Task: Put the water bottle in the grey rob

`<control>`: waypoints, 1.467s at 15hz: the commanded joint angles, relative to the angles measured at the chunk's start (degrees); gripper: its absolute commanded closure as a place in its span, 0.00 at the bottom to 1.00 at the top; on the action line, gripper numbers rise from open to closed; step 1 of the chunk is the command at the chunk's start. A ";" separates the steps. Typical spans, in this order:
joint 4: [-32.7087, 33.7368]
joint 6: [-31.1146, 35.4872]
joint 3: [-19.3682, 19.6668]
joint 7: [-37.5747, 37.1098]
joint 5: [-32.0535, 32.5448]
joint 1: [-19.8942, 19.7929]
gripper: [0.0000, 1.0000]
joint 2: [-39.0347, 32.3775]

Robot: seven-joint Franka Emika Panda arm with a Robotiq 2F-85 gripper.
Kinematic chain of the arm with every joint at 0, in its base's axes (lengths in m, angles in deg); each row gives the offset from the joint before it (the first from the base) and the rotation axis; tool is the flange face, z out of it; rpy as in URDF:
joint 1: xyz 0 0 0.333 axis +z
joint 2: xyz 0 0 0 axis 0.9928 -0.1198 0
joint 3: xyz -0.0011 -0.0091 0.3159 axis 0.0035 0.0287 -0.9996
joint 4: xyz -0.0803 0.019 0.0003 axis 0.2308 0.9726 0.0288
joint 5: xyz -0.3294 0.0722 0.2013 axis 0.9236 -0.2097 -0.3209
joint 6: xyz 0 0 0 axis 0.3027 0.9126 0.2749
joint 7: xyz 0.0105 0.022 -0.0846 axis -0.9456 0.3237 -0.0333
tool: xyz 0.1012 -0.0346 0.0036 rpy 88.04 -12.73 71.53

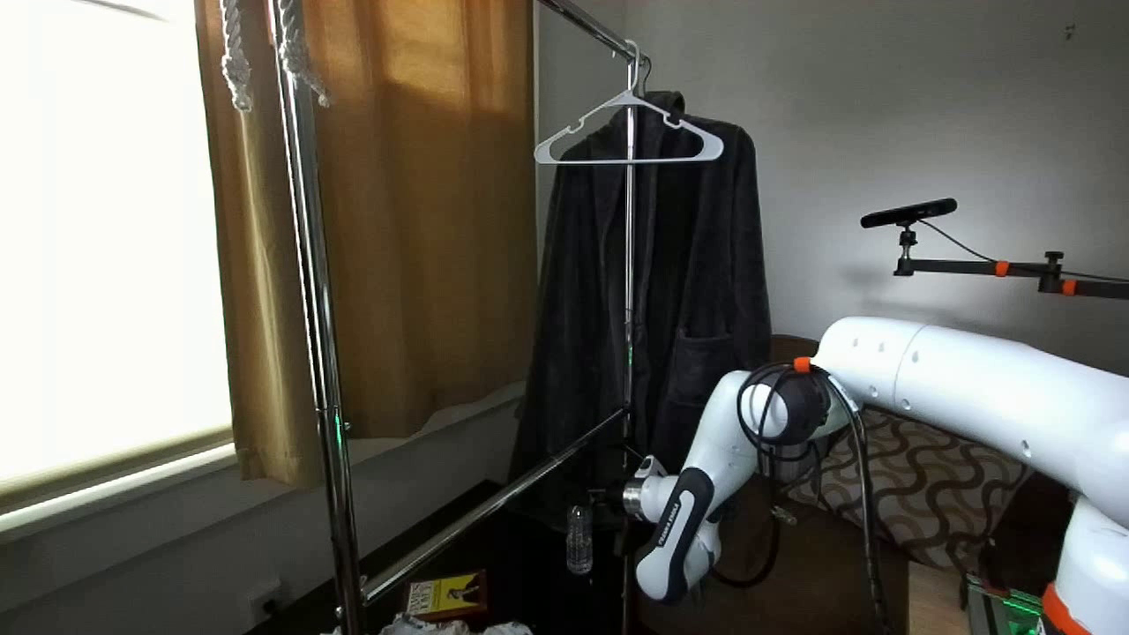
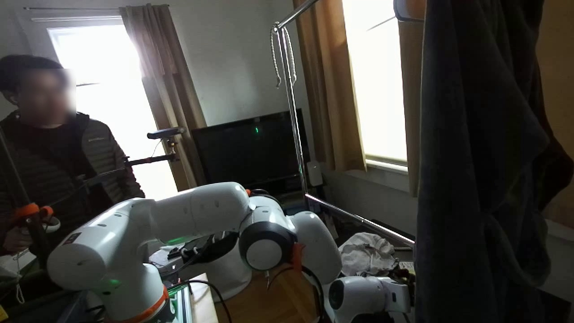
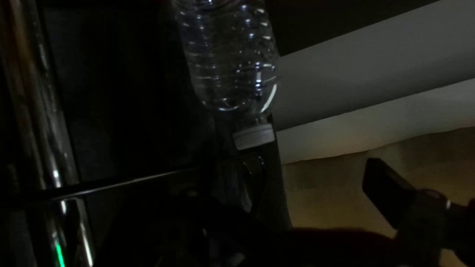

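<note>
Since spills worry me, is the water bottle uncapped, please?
No, the wrist view shows a pale cap on the water bottle.

We see the bottle [image 3: 228, 55] as clear, ribbed plastic, glossy with small bright glints, and its cap [image 3: 255, 136] as smooth, opaque plastic. The robe [image 1: 582, 309] looks like matt, plush cloth; the hanger [image 1: 661, 161] is smooth plastic. We read the rack [image 1: 317, 282] as polished metal, mirror-bright, and the cord [image 1: 235, 69] as rough and twisted. The curtain [image 1: 423, 247] is cloth with a soft sheen, the cushion [image 1: 926, 476] matt cloth. The arm [image 1: 970, 379] looks smooth and semi-gloss. We note a quilted jacket [image 2: 103, 148], faintly shiny, and a smooth, glossy screen [image 2: 242, 157]. Whether the crumpled heap [image 2: 367, 253] is cloth or plastic, we cannot tell.
</note>
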 commanded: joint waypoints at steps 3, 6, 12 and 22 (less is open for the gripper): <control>0.76 -2.97 2.30 5.51 -8.19 2.85 0.00 0.09; 0.91 -4.53 2.77 7.59 -9.65 4.37 0.00 0.23; 1.81 -6.96 2.53 8.29 -9.76 5.68 0.17 -0.03; 4.31 -10.81 2.45 8.33 -11.62 5.74 0.40 -0.15</control>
